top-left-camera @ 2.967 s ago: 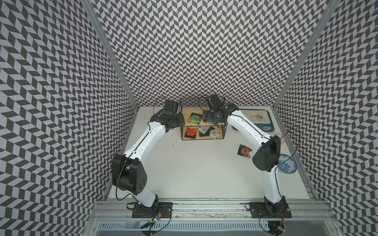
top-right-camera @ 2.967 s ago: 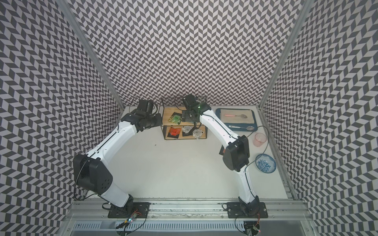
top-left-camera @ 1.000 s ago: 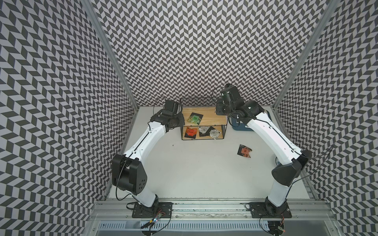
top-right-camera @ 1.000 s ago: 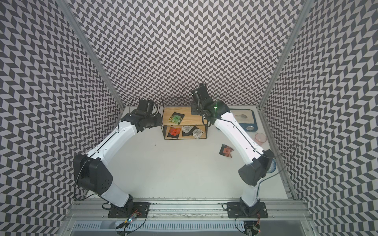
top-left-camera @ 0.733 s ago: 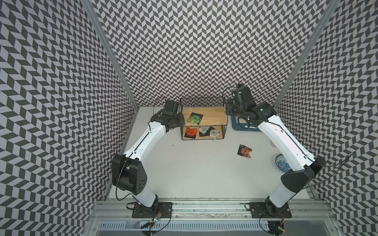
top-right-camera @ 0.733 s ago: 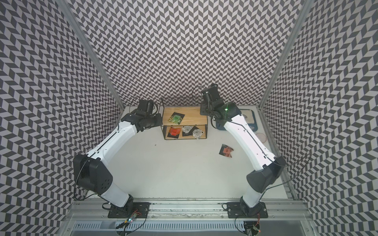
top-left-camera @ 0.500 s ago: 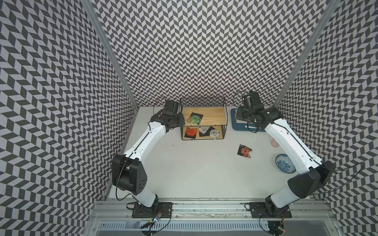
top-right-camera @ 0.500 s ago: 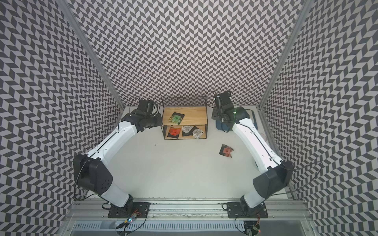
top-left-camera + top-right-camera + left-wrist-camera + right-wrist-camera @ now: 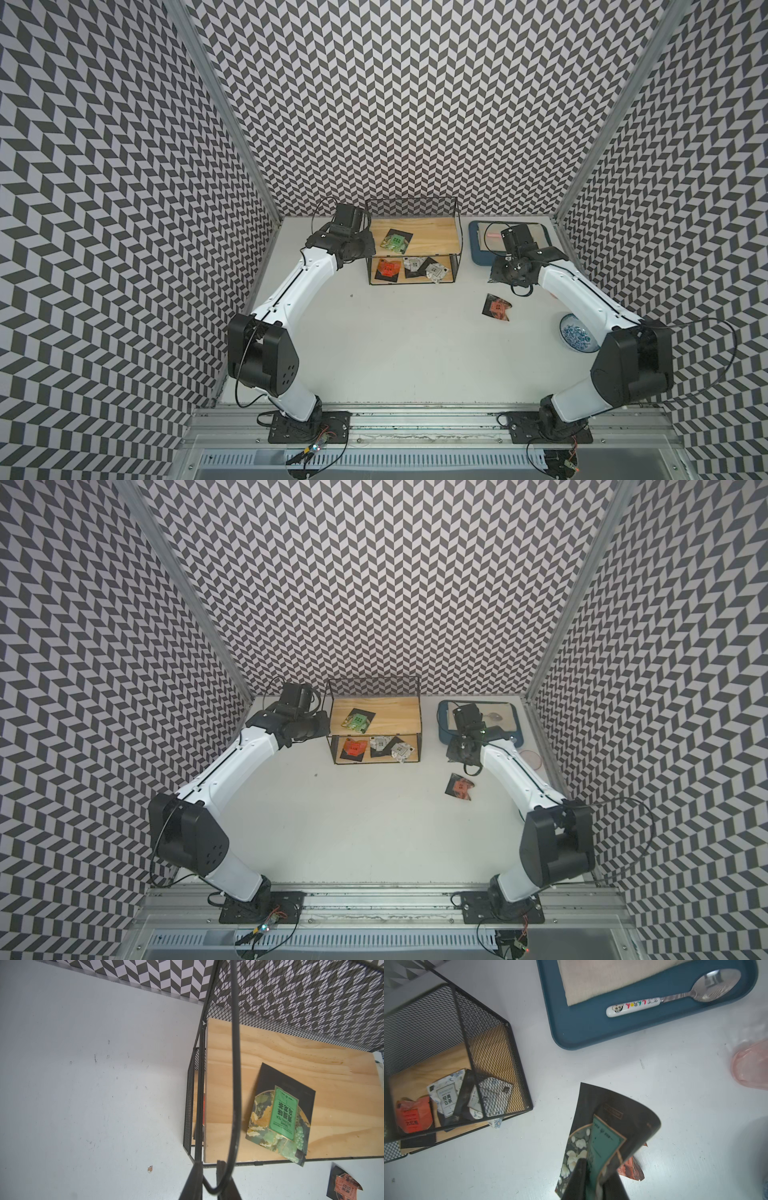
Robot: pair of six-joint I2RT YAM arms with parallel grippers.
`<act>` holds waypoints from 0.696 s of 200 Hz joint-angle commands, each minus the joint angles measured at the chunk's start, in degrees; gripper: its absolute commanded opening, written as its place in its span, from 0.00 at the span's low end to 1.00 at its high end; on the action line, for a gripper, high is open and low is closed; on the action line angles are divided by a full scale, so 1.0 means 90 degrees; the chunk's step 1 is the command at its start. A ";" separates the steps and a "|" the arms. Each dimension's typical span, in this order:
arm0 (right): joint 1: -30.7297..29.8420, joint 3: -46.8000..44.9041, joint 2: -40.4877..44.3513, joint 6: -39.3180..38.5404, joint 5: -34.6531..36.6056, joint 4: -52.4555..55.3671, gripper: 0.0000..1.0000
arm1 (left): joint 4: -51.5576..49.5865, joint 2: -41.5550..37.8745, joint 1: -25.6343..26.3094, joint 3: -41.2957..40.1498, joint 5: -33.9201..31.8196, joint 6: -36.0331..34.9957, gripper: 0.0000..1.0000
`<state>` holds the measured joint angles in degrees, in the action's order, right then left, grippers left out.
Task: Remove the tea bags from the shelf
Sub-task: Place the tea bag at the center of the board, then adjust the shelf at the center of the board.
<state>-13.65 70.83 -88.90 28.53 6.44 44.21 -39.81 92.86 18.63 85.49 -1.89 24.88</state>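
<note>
The teal tea bag (image 9: 604,1140) was pinched tight by the right gripper (image 9: 593,1180) above the table (image 9: 415,353), clear of the shelf (image 9: 436,237). The shelf's side wire was clamped by the left gripper (image 9: 208,1184). A green tea bag (image 9: 396,241) was seen on the upper board. An orange-red tea bag (image 9: 388,268) and two white tea bags (image 9: 436,271) were seen on the lower board. A second orange-red tea bag (image 9: 496,306) was found on the table.
</note>
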 commanded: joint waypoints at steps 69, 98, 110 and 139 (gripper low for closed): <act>0.0064 -0.0472 -0.1103 -0.0181 -0.0545 -0.0993 0.21 | -0.0067 -0.0042 0.0029 0.0042 0.0034 0.0019 0.17; 0.0066 -0.0634 -0.1215 -0.0184 -0.0401 -0.1131 0.28 | -0.0075 -0.0030 0.0029 0.0071 0.0015 0.0026 0.17; 0.0065 -0.0716 -0.1216 -0.0182 -0.0319 -0.1153 0.31 | -0.0078 -0.0026 0.0029 0.0081 0.0020 0.0033 0.17; 0.0071 -0.0837 -0.1143 -0.0116 -0.0052 -0.1127 0.36 | -0.0078 -0.0030 0.0029 0.0072 0.0025 0.0036 0.17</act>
<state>-13.21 64.05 -99.46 27.22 2.96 35.86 -39.81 92.86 18.65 85.49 -1.91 24.91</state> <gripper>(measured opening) 0.332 0.167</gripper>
